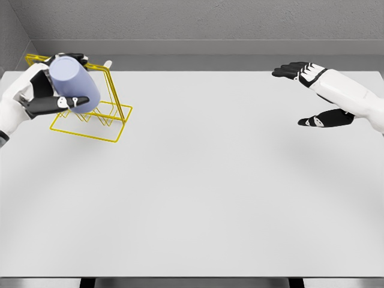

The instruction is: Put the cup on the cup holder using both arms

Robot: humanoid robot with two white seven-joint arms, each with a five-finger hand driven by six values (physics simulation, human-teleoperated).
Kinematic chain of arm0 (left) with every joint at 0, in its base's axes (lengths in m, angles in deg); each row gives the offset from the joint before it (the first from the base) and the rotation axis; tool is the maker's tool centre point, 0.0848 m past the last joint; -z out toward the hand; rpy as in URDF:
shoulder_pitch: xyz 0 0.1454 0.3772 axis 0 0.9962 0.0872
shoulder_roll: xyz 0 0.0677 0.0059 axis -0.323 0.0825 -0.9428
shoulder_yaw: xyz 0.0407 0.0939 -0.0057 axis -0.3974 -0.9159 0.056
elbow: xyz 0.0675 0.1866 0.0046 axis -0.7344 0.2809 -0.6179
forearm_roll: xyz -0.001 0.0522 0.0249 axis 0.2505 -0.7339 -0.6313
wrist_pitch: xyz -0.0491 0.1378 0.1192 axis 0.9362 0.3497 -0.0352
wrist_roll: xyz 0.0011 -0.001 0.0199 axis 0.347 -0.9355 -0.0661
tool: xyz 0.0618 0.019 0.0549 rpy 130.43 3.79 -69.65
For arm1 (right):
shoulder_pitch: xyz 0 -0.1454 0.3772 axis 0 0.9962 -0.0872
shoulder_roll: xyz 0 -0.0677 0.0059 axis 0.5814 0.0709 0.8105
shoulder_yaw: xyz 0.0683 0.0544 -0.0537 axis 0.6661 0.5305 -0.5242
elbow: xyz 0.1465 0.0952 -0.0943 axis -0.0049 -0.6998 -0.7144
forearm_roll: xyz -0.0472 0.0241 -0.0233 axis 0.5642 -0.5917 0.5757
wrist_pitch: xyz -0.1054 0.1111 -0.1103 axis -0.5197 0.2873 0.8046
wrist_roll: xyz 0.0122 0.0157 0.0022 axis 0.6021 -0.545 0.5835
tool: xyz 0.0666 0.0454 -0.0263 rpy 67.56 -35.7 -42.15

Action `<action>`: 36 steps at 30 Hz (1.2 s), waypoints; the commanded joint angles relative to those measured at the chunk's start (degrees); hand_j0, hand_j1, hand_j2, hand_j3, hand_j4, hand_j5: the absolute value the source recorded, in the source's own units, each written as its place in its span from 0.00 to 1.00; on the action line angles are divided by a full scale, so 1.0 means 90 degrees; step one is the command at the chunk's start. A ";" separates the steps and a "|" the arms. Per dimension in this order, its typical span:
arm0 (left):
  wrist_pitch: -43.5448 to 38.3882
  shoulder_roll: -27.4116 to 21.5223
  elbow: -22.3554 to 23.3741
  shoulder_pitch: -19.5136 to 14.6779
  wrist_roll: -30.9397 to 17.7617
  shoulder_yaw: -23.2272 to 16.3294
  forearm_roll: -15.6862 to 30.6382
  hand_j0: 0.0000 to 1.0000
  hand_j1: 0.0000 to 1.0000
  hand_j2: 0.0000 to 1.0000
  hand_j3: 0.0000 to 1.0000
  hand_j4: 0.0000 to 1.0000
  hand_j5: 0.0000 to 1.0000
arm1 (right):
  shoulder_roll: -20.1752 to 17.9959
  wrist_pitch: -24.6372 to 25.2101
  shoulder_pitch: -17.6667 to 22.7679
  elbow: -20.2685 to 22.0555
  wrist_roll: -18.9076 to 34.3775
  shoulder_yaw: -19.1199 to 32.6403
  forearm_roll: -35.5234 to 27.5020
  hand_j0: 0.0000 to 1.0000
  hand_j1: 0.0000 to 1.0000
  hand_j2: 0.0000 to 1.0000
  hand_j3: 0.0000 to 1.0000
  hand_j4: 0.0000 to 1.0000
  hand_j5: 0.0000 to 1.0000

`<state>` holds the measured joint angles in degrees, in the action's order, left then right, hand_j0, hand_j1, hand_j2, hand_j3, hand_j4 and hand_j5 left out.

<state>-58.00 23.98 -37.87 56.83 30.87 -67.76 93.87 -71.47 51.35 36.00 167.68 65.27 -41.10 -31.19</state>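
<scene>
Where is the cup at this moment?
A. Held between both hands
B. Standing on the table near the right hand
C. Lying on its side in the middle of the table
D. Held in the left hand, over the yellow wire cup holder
D: the left hand grips the pale blue cup over the yellow wire cup holder; the right hand is open, far off.

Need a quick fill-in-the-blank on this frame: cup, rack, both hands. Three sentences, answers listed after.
1. The cup is held by the ____ hand.
2. The wire cup holder is coloured ____.
3. The right hand has its fingers spread and holds ____.

Missing words: left; yellow; nothing
</scene>
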 commanded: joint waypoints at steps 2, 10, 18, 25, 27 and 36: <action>-0.0005 -0.0003 0.0011 0.0000 -0.0002 -0.0007 0.0005 0.93 0.93 0.93 0.93 0.93 0.93 | -0.0005 0.0019 0.0000 0.0002 -0.0004 0.0001 -0.0047 1.00 1.00 1.00 1.00 1.00 1.00; -0.0171 -0.0003 -0.0019 -0.0059 0.0007 -0.0007 0.0005 0.86 0.86 0.86 0.86 0.86 0.86 | -0.0005 0.0019 0.0000 0.0002 -0.0004 0.0001 -0.0047 1.00 1.00 1.00 1.00 1.00 1.00; -0.0171 -0.0003 -0.0038 -0.0068 0.0007 -0.0007 0.0015 0.85 0.85 0.85 0.85 0.85 0.85 | -0.0005 0.0019 0.0000 0.0002 -0.0004 0.0001 -0.0047 1.00 1.00 1.00 1.00 1.00 1.00; -0.0132 -0.0072 -0.0097 -0.0068 0.0007 0.0013 0.0044 0.82 0.82 0.82 0.82 0.82 0.82 | -0.0005 0.0019 0.0010 0.0002 -0.0004 0.0001 -0.0047 1.00 1.00 1.00 1.00 1.00 1.00; -0.0132 -0.0081 -0.0146 -0.0068 0.0007 0.0013 0.0044 0.80 0.80 0.80 0.80 0.80 0.80 | -0.0005 0.0019 0.0010 0.0002 -0.0004 0.0001 -0.0047 1.00 1.00 1.00 1.00 1.00 1.00; -0.0093 -0.0316 -0.0614 0.0195 0.0007 0.0354 0.0112 0.85 0.85 0.85 0.85 0.85 0.85 | -0.0005 0.0019 0.0010 0.0002 -0.0004 0.0001 -0.0047 1.00 1.00 1.00 1.00 1.00 1.00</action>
<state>-58.94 21.72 -42.59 59.29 30.91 -66.09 94.40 -71.45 51.35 36.00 167.68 65.27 -41.10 -31.19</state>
